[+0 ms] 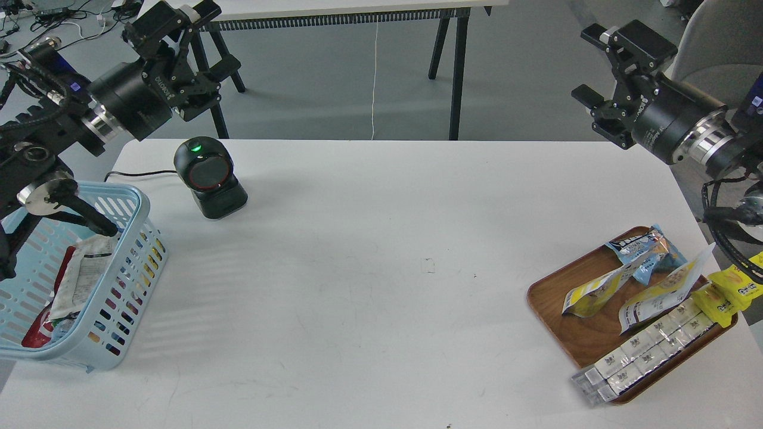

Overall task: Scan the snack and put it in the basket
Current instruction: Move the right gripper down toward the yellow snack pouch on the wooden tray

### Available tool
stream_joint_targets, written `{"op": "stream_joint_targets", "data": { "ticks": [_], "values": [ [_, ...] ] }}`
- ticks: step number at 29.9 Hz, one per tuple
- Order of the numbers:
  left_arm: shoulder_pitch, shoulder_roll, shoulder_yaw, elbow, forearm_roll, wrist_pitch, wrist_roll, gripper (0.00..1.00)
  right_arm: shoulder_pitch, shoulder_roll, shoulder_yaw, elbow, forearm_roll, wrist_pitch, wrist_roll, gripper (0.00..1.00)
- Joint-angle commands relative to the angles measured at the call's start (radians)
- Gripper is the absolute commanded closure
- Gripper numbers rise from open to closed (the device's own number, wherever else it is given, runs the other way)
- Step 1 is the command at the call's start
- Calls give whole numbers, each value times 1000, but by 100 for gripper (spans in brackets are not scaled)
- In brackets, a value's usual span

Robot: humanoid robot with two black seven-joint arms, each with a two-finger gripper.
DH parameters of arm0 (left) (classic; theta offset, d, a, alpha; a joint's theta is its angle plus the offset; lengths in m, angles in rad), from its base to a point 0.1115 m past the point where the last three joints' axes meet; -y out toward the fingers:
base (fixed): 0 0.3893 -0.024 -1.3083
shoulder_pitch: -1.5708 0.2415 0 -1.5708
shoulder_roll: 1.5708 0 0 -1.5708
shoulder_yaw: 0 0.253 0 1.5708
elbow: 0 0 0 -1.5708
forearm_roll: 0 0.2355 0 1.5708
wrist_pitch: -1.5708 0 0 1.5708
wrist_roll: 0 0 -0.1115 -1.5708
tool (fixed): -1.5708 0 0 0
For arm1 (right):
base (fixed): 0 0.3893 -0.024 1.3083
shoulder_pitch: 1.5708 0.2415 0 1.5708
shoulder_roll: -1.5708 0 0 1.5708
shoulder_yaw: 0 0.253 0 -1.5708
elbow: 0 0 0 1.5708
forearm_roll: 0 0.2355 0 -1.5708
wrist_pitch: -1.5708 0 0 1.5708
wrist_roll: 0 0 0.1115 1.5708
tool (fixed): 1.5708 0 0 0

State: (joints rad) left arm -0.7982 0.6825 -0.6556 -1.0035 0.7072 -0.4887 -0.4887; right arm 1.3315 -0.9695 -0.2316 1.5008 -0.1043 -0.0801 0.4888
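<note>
Two snack pouches, white and yellow, lie tilted on the brown wooden tray [551,292] at the right: one [595,292] near the tray's middle, another [664,291] to its right. The light blue basket [134,271] stands at the table's left edge and holds a white packet [80,277] and a red one. My left gripper [210,37] is open and empty, high above the table's far left corner, behind the scanner. My right gripper [590,62] is open and empty, high beyond the table's far right corner, well away from the tray.
A black barcode scanner [208,176] with a green light stands at the far left, its cable running left. The tray also holds a blue snack packet [647,247], bright yellow wrappers [727,295] and a strip of white packets [647,351]. Table legs stand behind.
</note>
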Motion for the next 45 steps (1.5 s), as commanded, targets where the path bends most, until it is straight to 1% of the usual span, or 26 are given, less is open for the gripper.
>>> {"op": "stream_joint_targets", "data": {
  "ticks": [1, 4, 7, 11, 13, 15, 19, 27, 29, 38, 42, 45],
  "values": [
    [-4, -6, 4, 32, 5, 0, 0, 0, 2, -5, 5, 10, -2, 13, 0, 1],
    [-6, -18, 4, 34, 6, 0, 0, 0, 5, 0, 5, 1, -47, 36, 0, 1],
    [-15, -49, 4, 34, 6, 0, 0, 0, 14, -2, 3, -22, -196, 52, 0, 1],
    [-19, -75, -4, 25, 6, 0, 0, 0, 11, 15, 3, -109, -386, 94, 0, 1],
    [-19, -81, -7, 25, 6, 0, 0, 0, 14, 29, -3, -129, -460, 114, 0, 1],
    [-18, -81, -7, 25, 6, 0, 0, 0, 21, 28, -6, -137, -576, 115, 0, 1],
    [-13, -75, 2, 25, 8, 0, 0, 0, 92, 9, -47, -146, -866, 118, 0, 1],
    [-12, -67, 4, 29, 8, 0, 0, 0, 323, -67, -244, -91, -1332, 121, 0, 2],
    [-10, -69, 4, 31, 8, 0, 0, 0, 366, -92, -262, -62, -1467, 141, 0, 2],
    [-6, -77, 4, 39, 11, 0, 0, 0, 396, -241, -268, 137, -1853, 220, 0, 3],
    [-6, -80, 4, 39, 18, 0, 0, 0, 385, -262, -298, 179, -1959, 226, 0, 3],
    [-4, -81, 4, 45, 25, 0, 0, 0, 385, -275, -331, 180, -2002, 226, 0, 3]
  ]
}}
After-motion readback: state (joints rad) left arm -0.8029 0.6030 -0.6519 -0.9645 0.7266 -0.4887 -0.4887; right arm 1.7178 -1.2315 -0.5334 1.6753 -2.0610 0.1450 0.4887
